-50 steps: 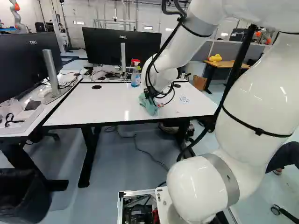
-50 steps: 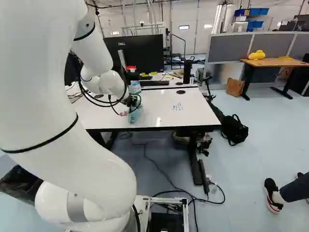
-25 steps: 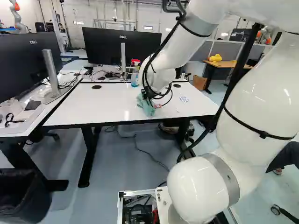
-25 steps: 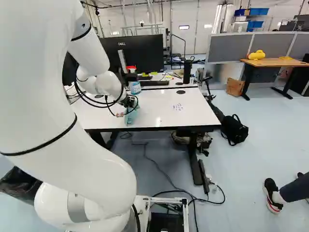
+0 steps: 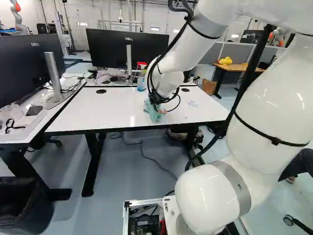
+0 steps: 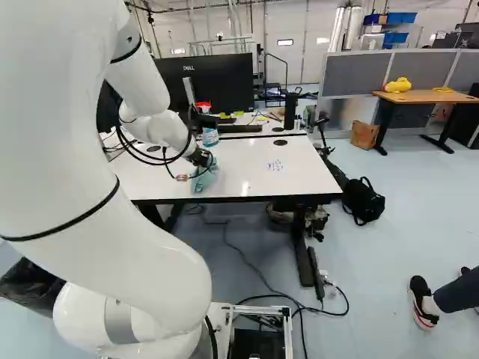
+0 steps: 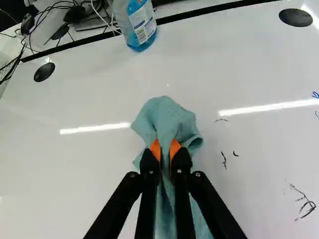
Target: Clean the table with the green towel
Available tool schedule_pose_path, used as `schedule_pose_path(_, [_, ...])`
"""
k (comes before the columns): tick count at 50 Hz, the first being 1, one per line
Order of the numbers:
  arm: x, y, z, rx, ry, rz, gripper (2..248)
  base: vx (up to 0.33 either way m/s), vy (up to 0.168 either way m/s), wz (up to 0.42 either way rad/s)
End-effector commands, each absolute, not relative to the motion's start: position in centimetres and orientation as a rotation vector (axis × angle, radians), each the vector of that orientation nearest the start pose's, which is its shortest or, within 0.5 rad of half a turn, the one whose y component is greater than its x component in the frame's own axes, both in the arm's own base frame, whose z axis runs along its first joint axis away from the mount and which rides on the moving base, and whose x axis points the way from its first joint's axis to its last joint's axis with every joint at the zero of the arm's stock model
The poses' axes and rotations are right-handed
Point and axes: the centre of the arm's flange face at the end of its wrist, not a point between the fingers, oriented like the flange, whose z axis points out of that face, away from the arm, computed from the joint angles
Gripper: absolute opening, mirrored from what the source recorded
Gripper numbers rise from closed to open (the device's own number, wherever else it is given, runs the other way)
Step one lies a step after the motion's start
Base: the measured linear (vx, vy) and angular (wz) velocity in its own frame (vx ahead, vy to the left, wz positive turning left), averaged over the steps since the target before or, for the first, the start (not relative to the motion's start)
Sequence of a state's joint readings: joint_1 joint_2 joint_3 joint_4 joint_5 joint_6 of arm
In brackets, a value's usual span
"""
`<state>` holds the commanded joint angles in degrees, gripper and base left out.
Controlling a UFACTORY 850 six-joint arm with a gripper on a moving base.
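Over the white table [image 5: 98, 110], my gripper [image 5: 155, 99] reaches down from the arm in the left base view. The wrist view shows the gripper [image 7: 165, 150] with its orange pads pinching the blue-green towel [image 7: 167, 117] from two sides. Crumpled cloth bulges ahead of the fingers, and more of it trails beneath them onto the tabletop. Dark pen marks [image 7: 224, 160] lie beside the towel, with a larger scribble [image 7: 306, 206] farther off. Another group of marks [image 6: 275, 166] shows on the table in the right base view.
A spray bottle [image 7: 141, 25] of blue liquid stands near the table's far edge, ahead of the towel. Behind it are a monitor [image 5: 127, 49] and cables. A second monitor [image 5: 29, 66] stands at the left. A black bag [image 6: 363, 200] lies on the floor by the table.
The arm has shifted slightly to the left in both base views, carrying the gripped towel across the tabletop. Its folds hang a little differently. The base has stayed in place.
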<state>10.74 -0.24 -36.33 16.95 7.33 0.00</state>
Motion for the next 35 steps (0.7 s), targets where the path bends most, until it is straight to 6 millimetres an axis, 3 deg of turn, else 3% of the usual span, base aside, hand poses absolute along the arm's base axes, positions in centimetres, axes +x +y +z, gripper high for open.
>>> schedule_pose_path(25, [42.83, 7.77, 43.25, -2.792, 0.169, -1.086, 40, 0.000, 0.000, 0.000])
schedule_pose_path(35, [43.53, 6.91, 43.26, -2.796, 0.201, -1.091, 40, 0.000, 0.000, 0.000])
